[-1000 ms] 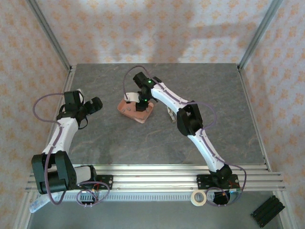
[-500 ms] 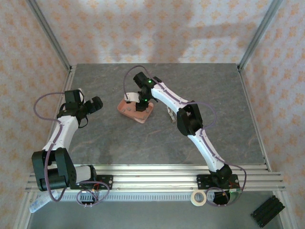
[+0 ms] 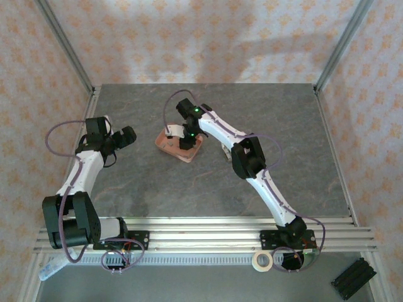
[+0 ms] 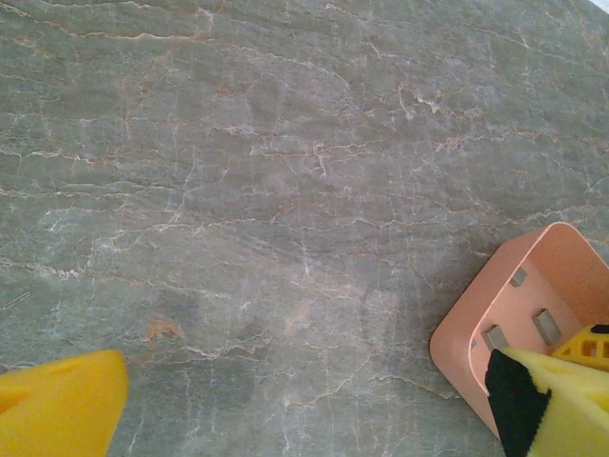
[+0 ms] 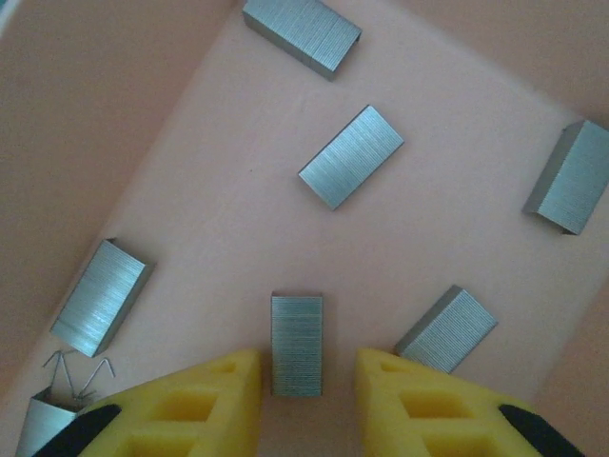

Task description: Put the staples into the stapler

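Right end effector (image 5: 309, 369) straddles 1 staple strip (image 5: 297, 335) above grey veined tabletop (image 3: 283, 126).

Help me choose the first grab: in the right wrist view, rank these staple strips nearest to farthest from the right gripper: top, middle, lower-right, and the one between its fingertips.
1. Strip between the fingertips, right at the right gripper.
2. Lower-right strip, just off to the right.
3. Middle strip, centre of view.
4. Top strip, at the upper edge.

A grey veined tabletop (image 3: 283, 138) carried a salmon-pink tray (image 3: 166, 146) near its centre; at five o'clock, beyond its edge, lay a tape roll (image 3: 262, 260).
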Tool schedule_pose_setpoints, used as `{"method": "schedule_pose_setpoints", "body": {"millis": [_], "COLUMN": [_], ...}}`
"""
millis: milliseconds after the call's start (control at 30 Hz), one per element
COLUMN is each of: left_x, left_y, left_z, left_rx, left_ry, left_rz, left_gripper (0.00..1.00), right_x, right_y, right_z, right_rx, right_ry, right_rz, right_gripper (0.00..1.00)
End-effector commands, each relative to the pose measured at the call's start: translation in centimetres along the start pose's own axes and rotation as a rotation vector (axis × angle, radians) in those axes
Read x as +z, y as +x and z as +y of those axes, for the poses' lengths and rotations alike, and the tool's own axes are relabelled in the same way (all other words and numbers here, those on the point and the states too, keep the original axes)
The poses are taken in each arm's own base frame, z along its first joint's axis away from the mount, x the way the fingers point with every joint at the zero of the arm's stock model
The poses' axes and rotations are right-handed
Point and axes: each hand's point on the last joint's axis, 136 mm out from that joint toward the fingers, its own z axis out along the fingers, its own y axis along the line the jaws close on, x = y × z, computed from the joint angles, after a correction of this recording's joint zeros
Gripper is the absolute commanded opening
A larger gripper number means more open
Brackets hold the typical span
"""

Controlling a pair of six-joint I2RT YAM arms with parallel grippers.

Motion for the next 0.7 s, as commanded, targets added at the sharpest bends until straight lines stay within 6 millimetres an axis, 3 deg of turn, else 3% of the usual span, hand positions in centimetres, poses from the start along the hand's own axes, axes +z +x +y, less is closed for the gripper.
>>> {"method": "schedule_pose_setpoints", "body": {"millis": [0, 333, 533, 667], "left_x": [-0.4, -0.2, -0.3, -0.5], "left_y": [-0.9, -0.9, -0.8, -0.8], "left_z": [-0.2, 0.0, 0.1, 0.0], "left_rx": [0.027, 0.053, 0.059, 0.06], "left_ry": [0.002, -0.01, -0.015, -0.011], "left_rz": [-0.006, 0.009, 0.011, 0.005], "left_gripper": [0.97, 0.97, 0.97, 0.97], "right_x": [0.5, 1.5, 1.6, 1.5], "right_y": [-0.1, 0.3, 0.4, -0.1], "right_z": [0.2, 0.6, 0.6, 0.3], "right_rx": [0.019, 0.035, 0.026, 0.004], "right_ry": [-0.008, -0.022, -0.011, 0.01], "right_rz": [0.008, 0.026, 0.04, 0.037], "right_gripper": [0.3, 0.27, 0.14, 0.13]}}
